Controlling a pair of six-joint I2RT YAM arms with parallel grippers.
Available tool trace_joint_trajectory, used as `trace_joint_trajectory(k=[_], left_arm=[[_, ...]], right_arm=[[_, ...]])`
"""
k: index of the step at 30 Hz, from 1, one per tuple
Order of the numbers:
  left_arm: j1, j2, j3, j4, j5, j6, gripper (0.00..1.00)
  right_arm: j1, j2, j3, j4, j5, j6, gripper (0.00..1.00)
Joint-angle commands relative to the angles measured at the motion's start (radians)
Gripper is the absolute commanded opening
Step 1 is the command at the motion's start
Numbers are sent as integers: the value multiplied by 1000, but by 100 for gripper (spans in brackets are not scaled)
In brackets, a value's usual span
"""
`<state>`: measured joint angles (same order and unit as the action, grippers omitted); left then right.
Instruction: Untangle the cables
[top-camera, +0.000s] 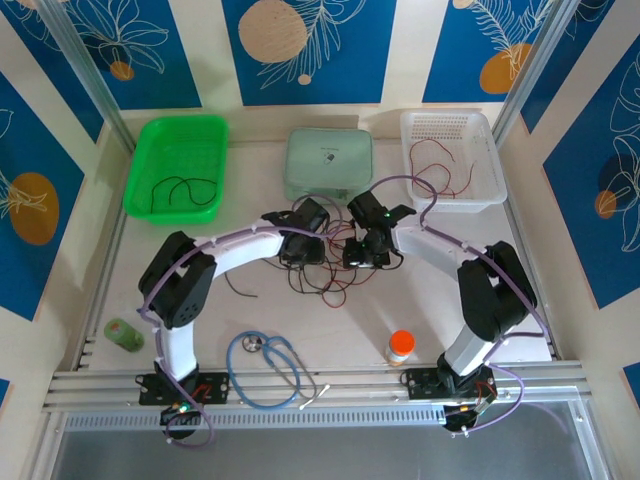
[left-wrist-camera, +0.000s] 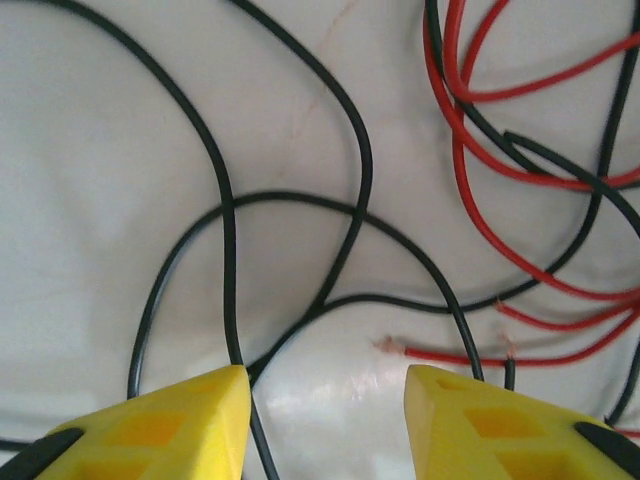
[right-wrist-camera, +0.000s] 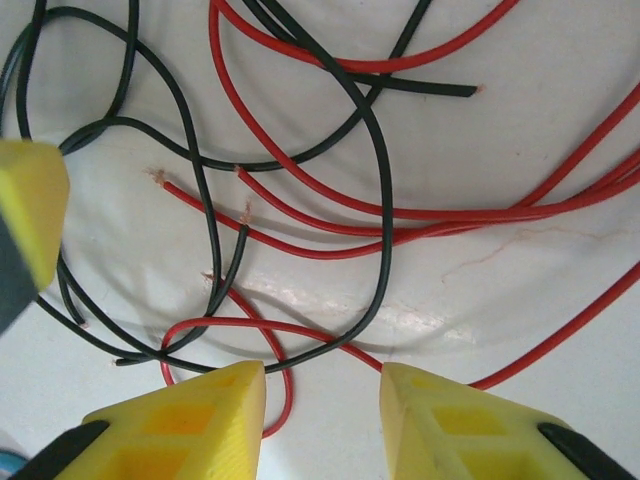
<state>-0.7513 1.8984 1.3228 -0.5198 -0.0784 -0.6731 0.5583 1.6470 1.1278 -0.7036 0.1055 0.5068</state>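
- Two-colour cables (top-camera: 322, 272) lie tangled mid table (top-camera: 430, 310), both arms down over them.
- left gripper (left-wrist-camera: 325, 385): jaws part-open astride a black strand (left-wrist-camera: 229, 250), nothing clamped.
- right gripper (right-wrist-camera: 322, 375): same, astride a red loop (right-wrist-camera: 225, 324).
- Step: grasping. Next: pinch, then pull apart slowly.

Left arm (top-camera: 235, 241) is raised from its base, bent at the elbow and reached inward toward the middle of the counter. Right arm (top-camera: 440, 246) is mirrored from the other side. Both wrists are pitched downward. Left claw (top-camera: 298, 254) and right claw (top-camera: 365, 252) are held near each other, not touching. Yellow fingers (left-wrist-camera: 190, 425) of each claw are spread, jaws standing apart.
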Motion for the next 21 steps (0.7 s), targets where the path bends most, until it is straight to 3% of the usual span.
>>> trace_joint_trajectory(k=[1, 8, 15, 21], left_arm=[[-3, 56, 41, -62, -72, 33, 43], [-5, 112, 83, -109, -130, 58, 40], [-5, 116, 84, -102, -117, 58, 32], [-6, 87, 90, -137, -169, 63, 32]], right_arm=[[-6, -39, -22, 3, -7, 16, 36], [-12, -70, -43, 3, -7, 24, 34], [-14, -84, -57, 7, -12, 30, 33], [-14, -89, -61, 13, -21, 30, 32]])
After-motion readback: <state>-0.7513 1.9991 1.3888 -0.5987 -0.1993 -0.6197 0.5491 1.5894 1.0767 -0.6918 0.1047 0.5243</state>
